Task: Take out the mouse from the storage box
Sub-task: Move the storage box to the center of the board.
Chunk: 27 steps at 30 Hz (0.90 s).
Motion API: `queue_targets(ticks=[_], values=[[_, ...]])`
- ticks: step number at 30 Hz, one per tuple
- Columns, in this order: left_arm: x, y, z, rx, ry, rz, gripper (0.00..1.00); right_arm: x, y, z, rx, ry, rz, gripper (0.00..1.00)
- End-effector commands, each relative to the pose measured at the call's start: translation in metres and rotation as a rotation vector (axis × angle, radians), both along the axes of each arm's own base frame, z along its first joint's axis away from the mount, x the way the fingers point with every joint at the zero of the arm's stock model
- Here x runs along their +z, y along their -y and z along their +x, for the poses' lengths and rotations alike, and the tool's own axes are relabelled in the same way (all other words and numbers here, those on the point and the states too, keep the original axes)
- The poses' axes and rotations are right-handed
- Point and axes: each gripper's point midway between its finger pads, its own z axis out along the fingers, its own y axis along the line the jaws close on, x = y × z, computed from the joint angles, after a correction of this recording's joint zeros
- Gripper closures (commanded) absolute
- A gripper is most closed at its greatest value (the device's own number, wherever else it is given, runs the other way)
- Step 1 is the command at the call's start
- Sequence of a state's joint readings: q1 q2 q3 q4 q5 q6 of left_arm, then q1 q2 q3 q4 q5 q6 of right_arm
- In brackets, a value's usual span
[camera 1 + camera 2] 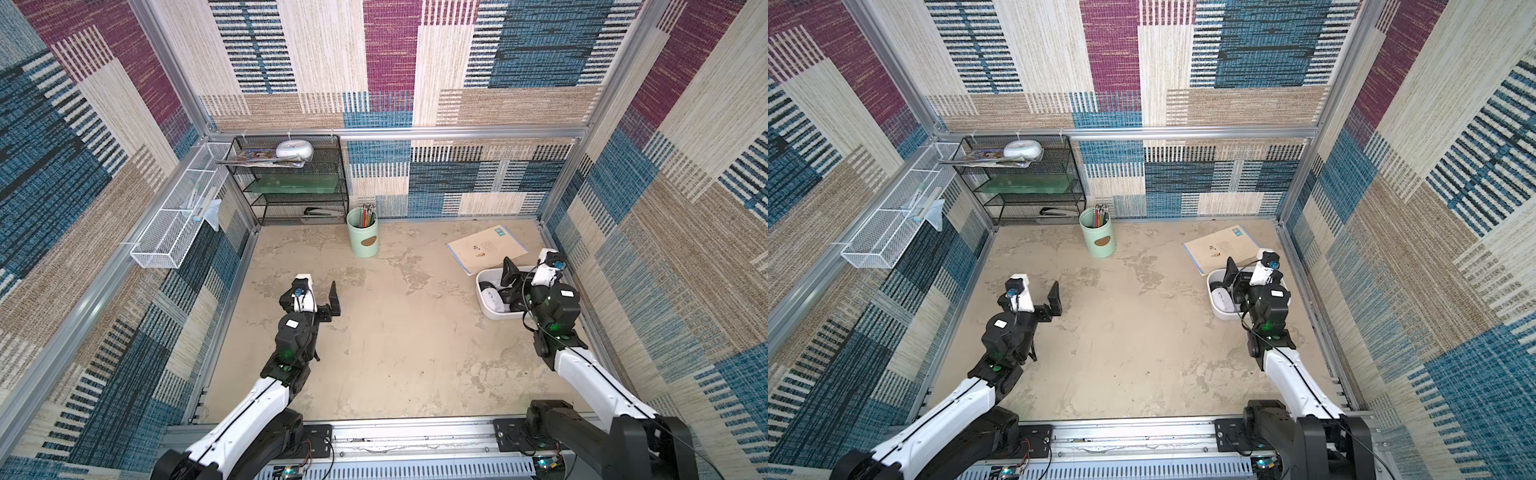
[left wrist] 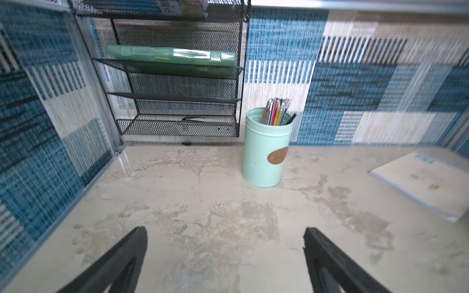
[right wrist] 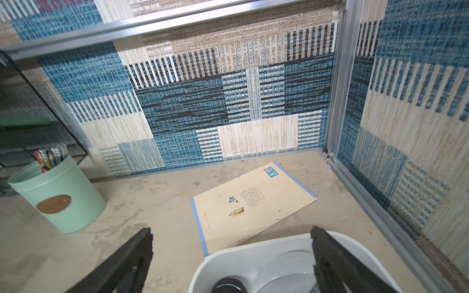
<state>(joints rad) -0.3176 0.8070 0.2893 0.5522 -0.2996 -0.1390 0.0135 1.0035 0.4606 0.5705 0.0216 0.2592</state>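
The white storage box point(image 1: 498, 316) point(image 1: 1223, 316) stands at the right of the table, close to the right wall. A white mouse point(image 1: 492, 300) point(image 1: 1222, 300) lies inside it beside dark items, partly hidden by my right arm. My right gripper point(image 1: 523, 274) point(image 1: 1246, 276) point(image 3: 231, 232) hangs open above the box, holding nothing. In the right wrist view one finger stands over the box point(image 3: 241, 250) and the other over bare table to its side. My left gripper point(image 1: 318, 293) point(image 1: 1037, 291) point(image 2: 225, 230) is open and empty over the table's left half, far from the box.
A mint-green pen cup point(image 1: 363, 237) point(image 2: 265, 152) stands at the back middle. A cream booklet point(image 1: 486, 247) point(image 3: 253, 205) lies just behind the box. A black mesh shelf point(image 1: 291, 183) fills the back left corner, and a white wire basket point(image 1: 178, 220) hangs on the left wall.
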Motion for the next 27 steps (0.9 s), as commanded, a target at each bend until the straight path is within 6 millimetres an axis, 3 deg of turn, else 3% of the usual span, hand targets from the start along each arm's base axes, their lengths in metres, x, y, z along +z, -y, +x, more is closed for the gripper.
queue_targets(ticks=[1,4,6,11,17,27], values=[[-0.035,-0.020,-0.016,0.141,-0.161,-0.336,0.00,-0.052,0.001,-0.013,-0.056,-0.270,0.264,0.00],[-0.051,-0.029,-0.032,0.204,-0.227,-0.472,0.00,-0.051,-0.023,-0.016,0.096,-0.311,0.233,0.00],[-0.058,-0.031,-0.042,0.216,-0.265,-0.516,0.00,-0.060,-0.025,-0.019,0.098,-0.383,0.237,0.00],[-0.061,-0.006,-0.050,0.059,-0.331,-0.474,0.00,-0.088,-0.039,-0.030,0.138,-0.580,0.215,0.00],[-0.079,0.022,-0.046,-0.051,-0.509,-0.423,0.00,-0.111,-0.063,-0.036,0.208,-0.681,0.178,0.00],[-0.101,0.058,-0.041,-0.165,-0.668,-0.372,0.00,-0.132,-0.093,-0.031,0.296,-0.794,0.146,0.01]])
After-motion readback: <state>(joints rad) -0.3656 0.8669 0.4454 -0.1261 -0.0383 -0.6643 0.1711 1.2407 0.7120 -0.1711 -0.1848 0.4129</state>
